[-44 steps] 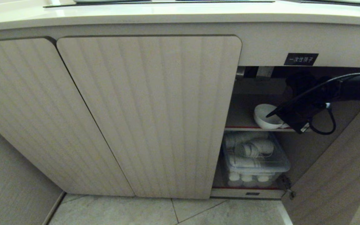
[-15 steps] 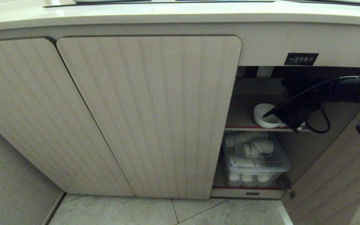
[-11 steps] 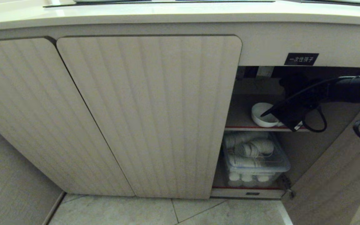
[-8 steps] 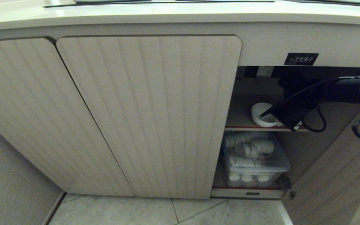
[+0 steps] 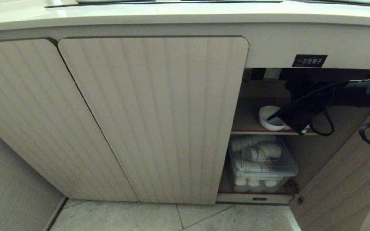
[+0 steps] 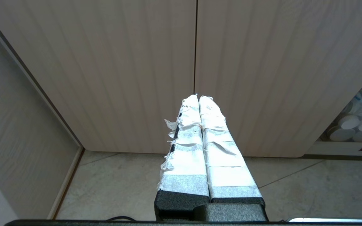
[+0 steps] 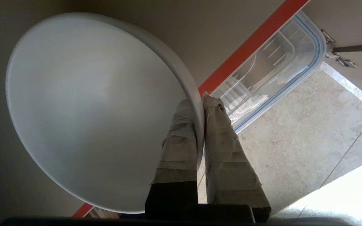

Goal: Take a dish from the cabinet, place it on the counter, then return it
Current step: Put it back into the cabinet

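Note:
The dish [image 5: 268, 125] is a small white bowl at the upper shelf [image 5: 252, 131] of the open right compartment of the cabinet [image 5: 153, 118]. My right gripper [image 5: 278, 115] reaches in from the right and is shut on the near rim. In the right wrist view the taped fingers [image 7: 181, 138] pinch the rim of the dish [image 7: 90, 106], one inside and one outside, with the right gripper [image 7: 200, 100] tip at the shelf's red edge. I cannot tell whether the base rests on the shelf. My left gripper [image 6: 198, 96] is shut and empty, low before the closed doors. The counter [image 5: 172, 14] runs above.
A clear plastic box of white disposable cups [image 5: 262, 163] fills the lower shelf under the dish. The open door [image 5: 342, 179] hangs at the right beside my arm. A black label [image 5: 309, 60] sits above the opening. Tiled floor [image 5: 172, 218] lies below.
My right gripper has carried the dish slightly left and deeper over the upper shelf. More of the right arm shows at the right edge. The left arm has stayed still.

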